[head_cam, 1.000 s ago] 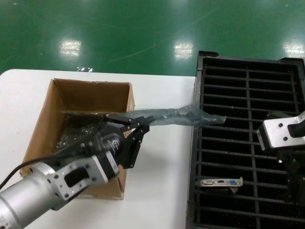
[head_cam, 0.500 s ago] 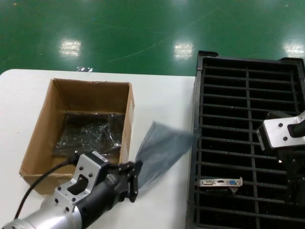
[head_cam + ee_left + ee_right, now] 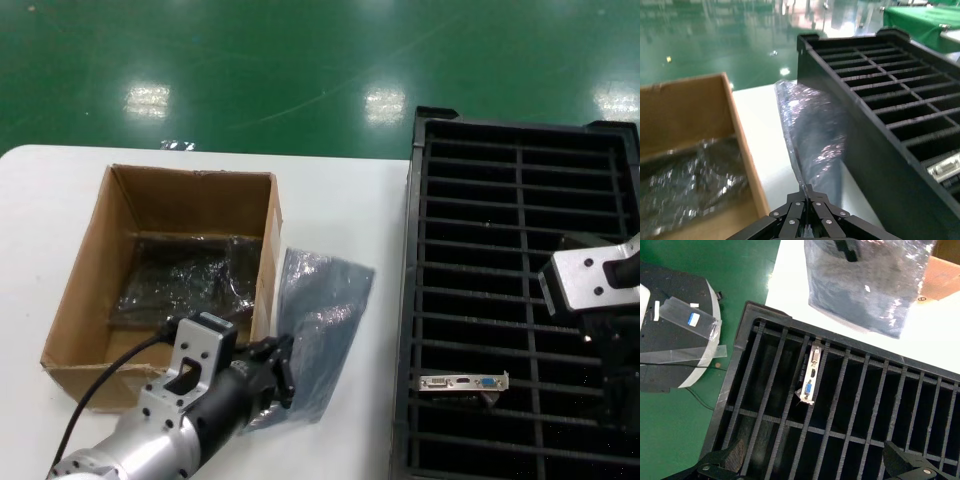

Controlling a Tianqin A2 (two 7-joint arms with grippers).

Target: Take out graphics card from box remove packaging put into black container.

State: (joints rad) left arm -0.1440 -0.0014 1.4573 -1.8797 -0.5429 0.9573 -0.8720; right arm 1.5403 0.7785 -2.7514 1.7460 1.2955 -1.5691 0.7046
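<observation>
Left end effector (image 3: 285,372) low, pinching packaging (image 3: 318,325) (beside box (image 3: 90,300)).

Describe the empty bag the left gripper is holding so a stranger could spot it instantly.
Find the white table, then the strip between the cardboard box and the black container. The packaging lies there, its near end pinched by the left gripper. It is grey-blue, translucent and crinkly, outside the box.
</observation>
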